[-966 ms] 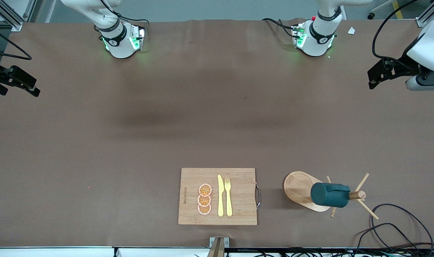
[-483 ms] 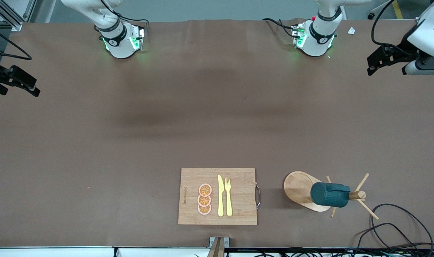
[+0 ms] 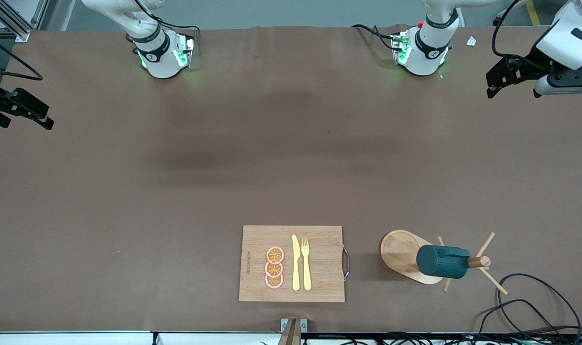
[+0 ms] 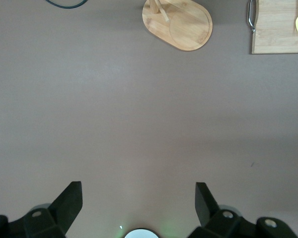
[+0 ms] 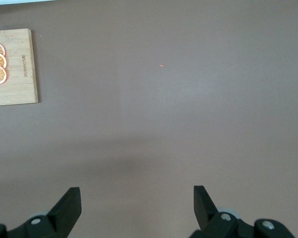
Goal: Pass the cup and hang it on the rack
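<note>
Table unchanged; left end effector [image 3: 499,84] shifted slightly sideways.

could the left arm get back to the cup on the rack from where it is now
Probably yes. The left gripper is open, up over bare table at its own end, and the cup hangs on the rack toward that same end. Nothing stands between them; the cutting board lies beside the rack, out of the path.

The small dark teal-green ribbed cup [image 3: 441,261] hangs tipped on its side on the light wooden rack [image 3: 405,255], an oval-based mug tree with a round post and thin angled pegs. Its closed bottom faces the bamboo cutting board [image 3: 291,263]; which peg carries it, presumably by the handle, is hidden. The rack stands just beside that board, toward the left arm's end of the table.
</note>
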